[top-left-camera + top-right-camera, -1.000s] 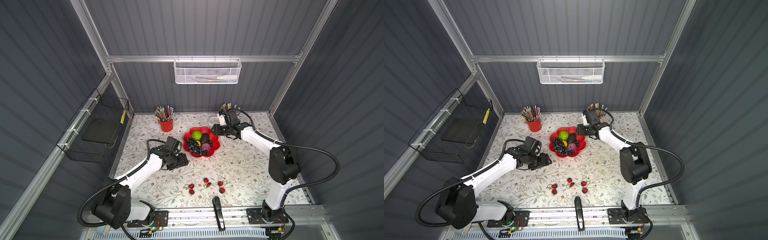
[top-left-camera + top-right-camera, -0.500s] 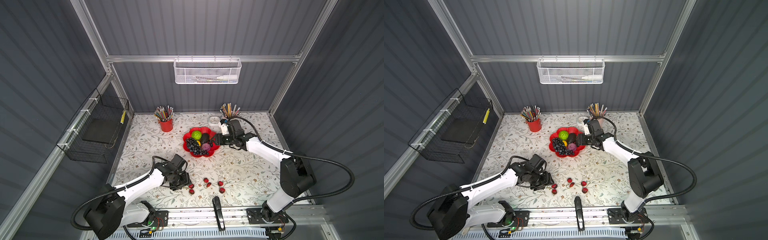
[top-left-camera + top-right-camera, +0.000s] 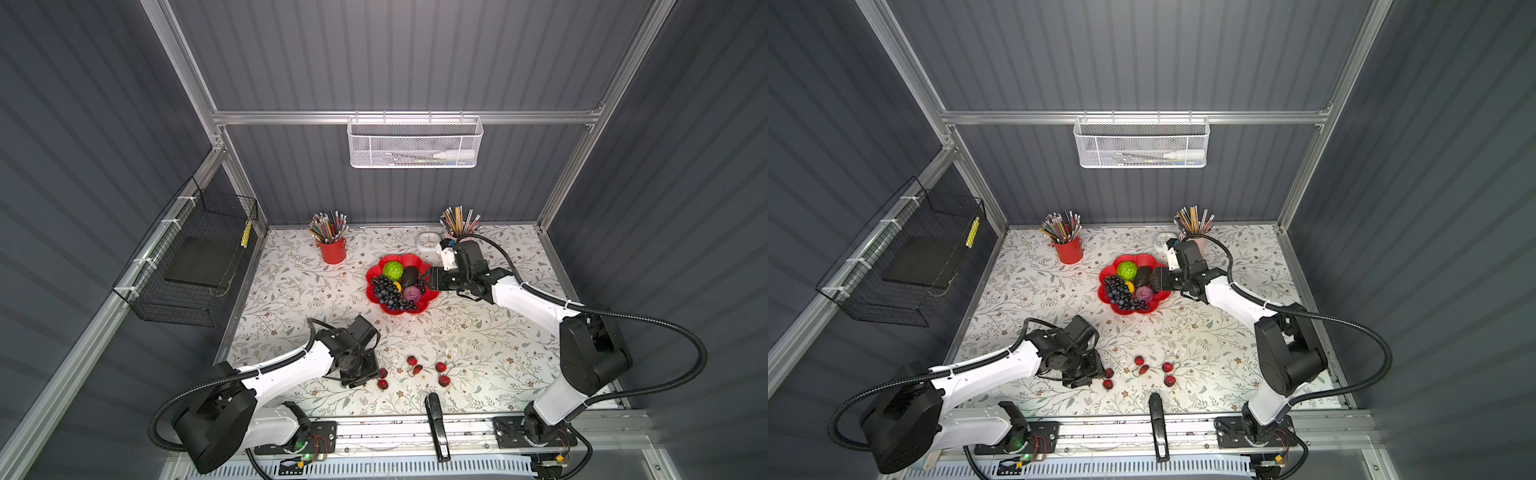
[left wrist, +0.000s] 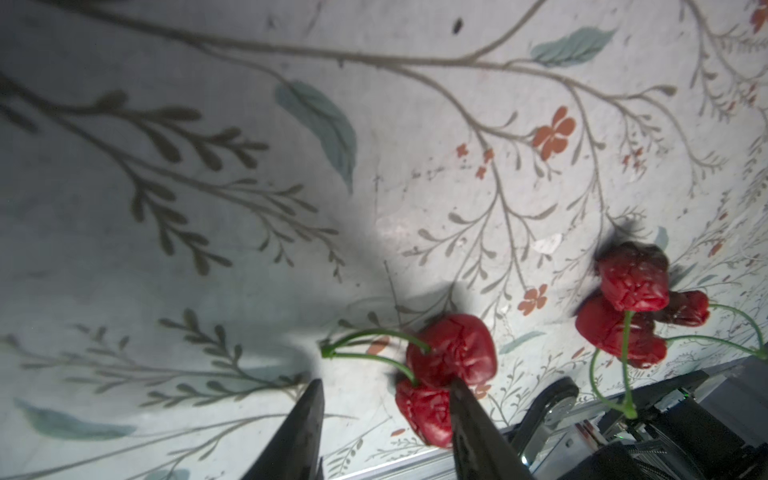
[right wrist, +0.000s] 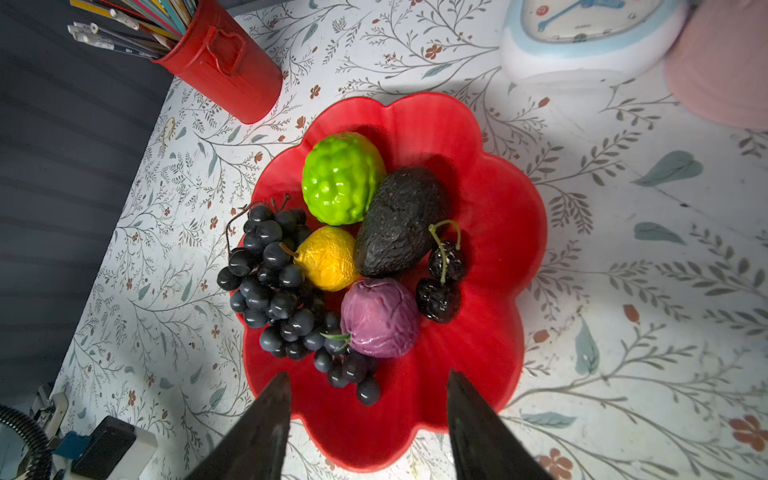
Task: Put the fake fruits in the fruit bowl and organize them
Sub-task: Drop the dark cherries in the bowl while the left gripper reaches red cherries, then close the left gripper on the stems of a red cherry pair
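The red flower-shaped fruit bowl [image 3: 417,261] [image 3: 1149,262] [image 5: 478,187] holds a dark grape bunch [image 5: 274,286], a bumpy green ball [image 5: 340,178], a yellow pear [image 5: 328,257], an avocado [image 5: 399,224], a purple fruit [image 5: 380,316] and two dark cherries [image 5: 442,274]. My right gripper [image 5: 368,386] [image 3: 428,279] hovers open over the bowl's right rim, holding nothing. Several red stemmed cherries [image 3: 415,365] lie loose near the table's front. My left gripper [image 4: 384,395] [image 3: 372,376] stands open, low over the leftmost cherry pair [image 4: 451,353]. One finger touches the lower cherry; the other is apart.
A red pencil cup [image 3: 332,249] stands back left and a pink pencil cup [image 3: 459,222] back right, with a white clock [image 3: 428,243] just behind the bowl. A black handle [image 3: 434,415] lies on the front rail. A wire basket [image 3: 199,257] hangs on the left wall.
My left arm swung from beside the bowl down to the front cherries and its jaws narrowed. My right gripper moved from behind the bowl to its right rim.
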